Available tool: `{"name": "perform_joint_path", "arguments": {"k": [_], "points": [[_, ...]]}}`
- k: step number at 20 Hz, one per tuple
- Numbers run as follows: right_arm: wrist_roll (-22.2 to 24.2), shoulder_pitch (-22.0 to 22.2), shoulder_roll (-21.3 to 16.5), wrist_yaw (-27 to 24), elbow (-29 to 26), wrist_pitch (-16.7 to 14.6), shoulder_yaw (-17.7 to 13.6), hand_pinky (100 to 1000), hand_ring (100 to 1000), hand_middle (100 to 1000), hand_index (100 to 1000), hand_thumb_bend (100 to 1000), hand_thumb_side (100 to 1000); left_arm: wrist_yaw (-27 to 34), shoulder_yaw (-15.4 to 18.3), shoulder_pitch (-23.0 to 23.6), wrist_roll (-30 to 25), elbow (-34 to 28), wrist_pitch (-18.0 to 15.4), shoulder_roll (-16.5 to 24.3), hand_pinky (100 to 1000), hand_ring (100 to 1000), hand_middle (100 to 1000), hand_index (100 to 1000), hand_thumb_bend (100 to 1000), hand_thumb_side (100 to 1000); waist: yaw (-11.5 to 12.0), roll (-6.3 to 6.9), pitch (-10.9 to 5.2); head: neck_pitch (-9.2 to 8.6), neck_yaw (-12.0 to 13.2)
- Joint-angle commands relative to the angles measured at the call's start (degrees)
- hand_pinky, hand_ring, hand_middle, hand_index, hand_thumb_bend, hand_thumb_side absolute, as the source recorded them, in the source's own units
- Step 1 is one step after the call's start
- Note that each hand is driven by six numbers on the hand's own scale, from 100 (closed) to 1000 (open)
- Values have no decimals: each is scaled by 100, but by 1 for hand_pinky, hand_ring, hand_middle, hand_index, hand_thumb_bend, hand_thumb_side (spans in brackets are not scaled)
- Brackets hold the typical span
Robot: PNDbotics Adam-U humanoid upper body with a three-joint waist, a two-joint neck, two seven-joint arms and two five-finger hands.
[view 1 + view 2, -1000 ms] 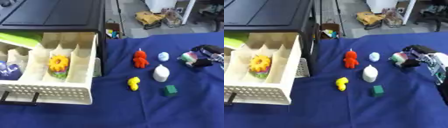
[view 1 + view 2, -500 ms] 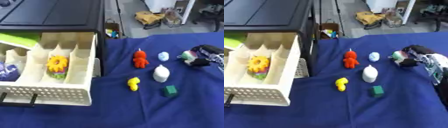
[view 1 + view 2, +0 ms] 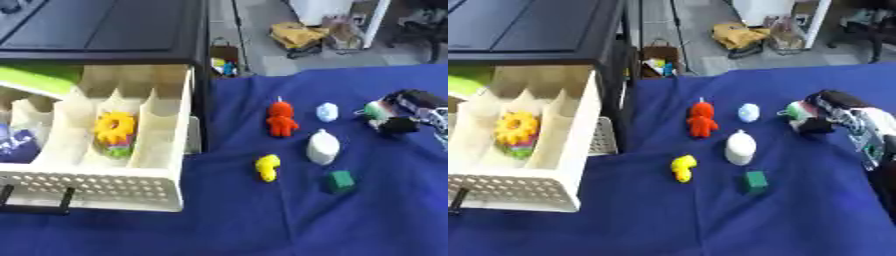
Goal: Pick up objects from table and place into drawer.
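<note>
On the blue table cloth [image 3: 710,215] lie a red figure [image 3: 702,119], a pale blue piece [image 3: 748,112], a white bottle-shaped toy [image 3: 739,147], a yellow piece [image 3: 682,167] and a green cube [image 3: 754,181]. My right hand [image 3: 833,111] is at the right, fingers curled round a small green, white and pink object [image 3: 798,110]. The cream drawer [image 3: 114,182] stands pulled out at the left, with a yellow flower-shaped toy [image 3: 115,128] in one compartment and a blue-white thing [image 3: 16,145] in another. The left hand shows in neither view.
A black cabinet [image 3: 105,30] sits above the drawer. A green flat thing [image 3: 35,82] lies at the drawer's back left. Beyond the table's far edge, clutter and a yellow bag [image 3: 297,34] lie on the floor.
The right hand stays shut on the small green object and has hardly moved. The picture as a whole has not shifted, so the camera has not moved.
</note>
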Motion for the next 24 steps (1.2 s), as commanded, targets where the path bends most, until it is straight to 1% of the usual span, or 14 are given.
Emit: {"name": "perform_joint_path", "arguments": {"k": [1,4,6,7,11,15,20,24], "points": [[19,-47,-169,-85,-204,-49,46,777,871,727,783,209,610,-21,2,-25,-19,-74,-4,92,609,769,766,897,382,1000,-14,-6,-106,-40,20],[70,-27,-211,-211,-386,-77,88,774,867,725,781,128,564,-9,4,-24,-16,-74,-4,106,609,768,765,897,382,1000,-25,-13,-122,-38,27],[94,-19,-231,-320,-521,-63,109,773,867,727,782,100,537,0,5,-22,-16,-74,-3,114,609,768,765,897,382,1000,-34,-18,-135,-33,29],[111,-14,-241,-373,-587,-54,127,773,867,728,783,100,533,5,7,-23,-14,-74,0,117,609,768,765,897,382,1000,-39,-23,-140,-31,29],[179,2,-279,-537,-834,-20,202,772,867,726,780,100,459,20,11,-25,-13,-74,11,129,609,768,764,897,382,1000,-49,-38,-159,-33,40],[150,11,-314,-549,-1031,45,258,767,862,712,767,100,359,36,16,-26,-10,-74,13,145,609,767,764,897,382,1000,-58,-50,-177,-43,45],[-10,37,-386,-483,-1315,115,299,761,854,696,751,100,327,49,21,-22,-12,-74,10,157,610,767,763,897,382,1000,-64,-60,-191,-37,51],[-296,81,-500,-360,-1755,175,298,756,849,687,741,100,321,57,25,-24,-14,-74,13,163,609,766,763,897,382,1000,-73,-66,-196,-37,62]]}}
